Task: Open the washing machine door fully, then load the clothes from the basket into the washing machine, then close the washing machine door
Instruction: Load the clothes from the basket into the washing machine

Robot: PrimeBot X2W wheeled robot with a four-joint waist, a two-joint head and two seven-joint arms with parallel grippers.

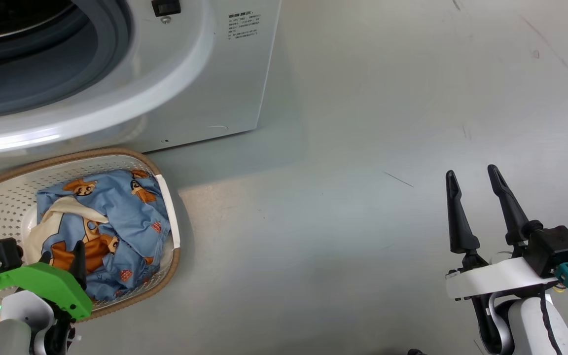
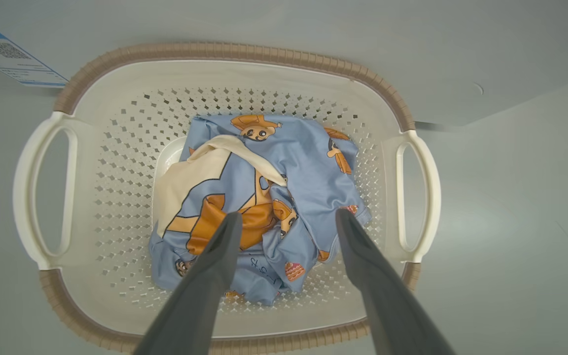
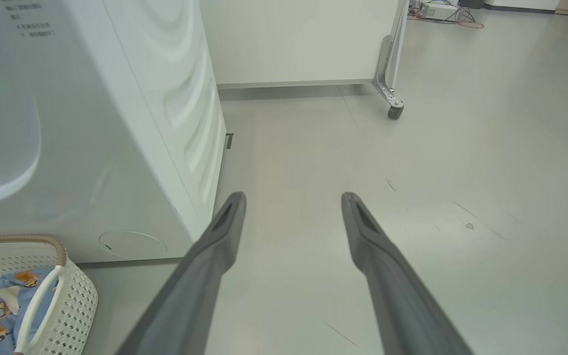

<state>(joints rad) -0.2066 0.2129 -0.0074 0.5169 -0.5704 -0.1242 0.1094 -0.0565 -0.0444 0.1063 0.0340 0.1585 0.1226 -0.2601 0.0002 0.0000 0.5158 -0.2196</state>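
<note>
My left gripper [image 2: 289, 215], fingers apart and empty, hangs over the clothes [image 2: 308, 167] lying in the basket [image 2: 234, 52] at eight o'clock in my head view, below the washer [image 1: 205, 98]; right gripper [image 1: 472, 171] likewise apart, at four o'clock.

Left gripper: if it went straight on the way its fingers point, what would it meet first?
Probably the crumpled light blue cartoon-print clothes in the cream perforated plastic basket; the open left gripper points straight at them, though depth is unclear.
</note>
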